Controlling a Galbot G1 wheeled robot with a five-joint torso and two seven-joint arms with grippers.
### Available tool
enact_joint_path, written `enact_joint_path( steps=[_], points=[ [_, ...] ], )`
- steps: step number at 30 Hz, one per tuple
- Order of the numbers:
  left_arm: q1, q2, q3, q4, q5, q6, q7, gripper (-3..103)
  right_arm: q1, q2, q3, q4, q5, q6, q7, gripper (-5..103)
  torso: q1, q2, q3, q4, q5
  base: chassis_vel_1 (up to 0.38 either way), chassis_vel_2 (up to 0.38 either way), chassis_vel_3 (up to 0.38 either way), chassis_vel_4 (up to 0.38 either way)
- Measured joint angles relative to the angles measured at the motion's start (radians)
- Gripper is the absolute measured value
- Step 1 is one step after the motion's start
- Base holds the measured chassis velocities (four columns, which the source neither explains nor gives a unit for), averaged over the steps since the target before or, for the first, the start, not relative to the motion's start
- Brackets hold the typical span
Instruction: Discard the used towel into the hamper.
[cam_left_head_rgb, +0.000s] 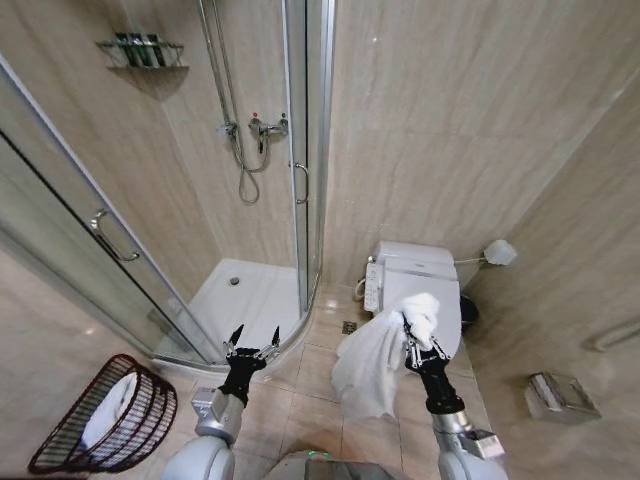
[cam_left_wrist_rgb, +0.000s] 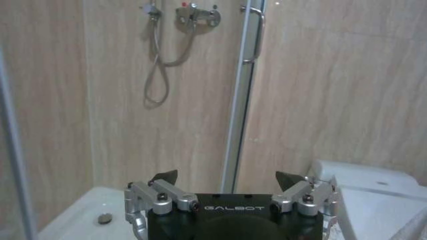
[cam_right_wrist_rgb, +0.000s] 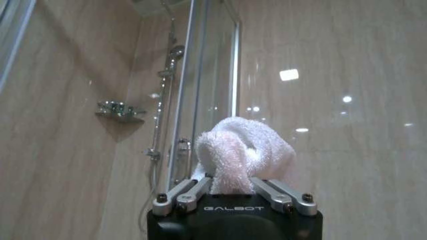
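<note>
A white towel (cam_left_head_rgb: 372, 362) hangs from my right gripper (cam_left_head_rgb: 415, 330), which is shut on its bunched top in front of the toilet; in the right wrist view the towel (cam_right_wrist_rgb: 241, 152) bulges out above the closed fingers (cam_right_wrist_rgb: 183, 194). My left gripper (cam_left_head_rgb: 252, 343) stands open and empty, held up near the shower tray's curved edge; its two fingertips (cam_left_wrist_rgb: 165, 176) are spread wide in the left wrist view. The hamper (cam_left_head_rgb: 70, 438), a dark-red wire basket, sits on the floor at the lower left with something white inside it.
A glass shower enclosure (cam_left_head_rgb: 300, 170) with a white tray (cam_left_head_rgb: 245, 295) fills the left and centre. A white toilet (cam_left_head_rgb: 415, 275) stands behind the towel. A tissue box (cam_left_head_rgb: 560, 395) is mounted on the wall at the right. Tiled floor lies between the hamper and my arms.
</note>
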Motion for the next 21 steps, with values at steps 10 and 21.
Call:
enact_joint_path(
  steps=[10, 21],
  points=[
    [0.0, 0.0, 0.0, 0.0, 0.0, 0.0, 0.0, 99, 0.006, -0.006, -0.002, -0.004, -0.001, 0.0, 0.0, 12, -0.001, -0.002, -0.001, 0.0, -0.0001, 0.075, 0.071, 0.073, 0.066],
    [0.0, 0.0, 0.0, 0.0, 0.0, 0.0, 0.0, 99, 0.005, -0.007, -0.004, -0.003, -0.002, 0.0, 0.0, 12, -0.002, -0.004, -0.002, 0.0001, 0.0, 0.111, 0.115, 0.107, 0.098]
  ],
)
